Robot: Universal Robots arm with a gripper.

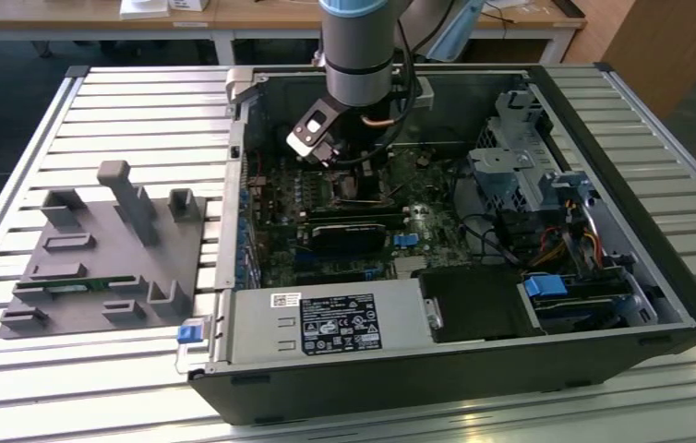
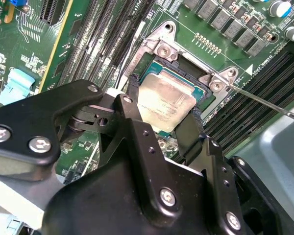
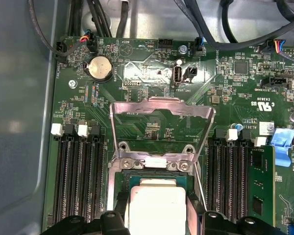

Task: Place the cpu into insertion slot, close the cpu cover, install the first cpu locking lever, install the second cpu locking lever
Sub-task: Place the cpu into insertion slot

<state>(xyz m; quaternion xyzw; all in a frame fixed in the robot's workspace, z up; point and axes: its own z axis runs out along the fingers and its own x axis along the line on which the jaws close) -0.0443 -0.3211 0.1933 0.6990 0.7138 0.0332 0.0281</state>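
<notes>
The pincer (image 2: 164, 110) is pinching the cpu (image 2: 167, 98). In both wrist views its two black fingers (image 2: 186, 139) lie flat against opposite edges of the chip, which fills the gap between them. The cpu is level over the insertion slot (image 2: 161, 68), its dull silver top facing up, and a narrow strip of the slot's dark frame shows around it. Whether it is fully seated cannot be told.

In the first wrist view the cpu cover (image 3: 161, 104) stands open, tilted up from its hinge at the edge of the insertion slot away from the pincer. The green board shows through its window. A thin metal lever (image 2: 264, 100) runs out from a corner of the insertion slot and is not latched down. Long black memory slots (image 3: 78, 181) lie on both sides of the insertion slot.

In the exterior view the arm (image 1: 361, 46) reaches straight down to the insertion slot inside the open computer case (image 1: 447, 369), which lies on the slatted bench (image 1: 138, 111).
</notes>
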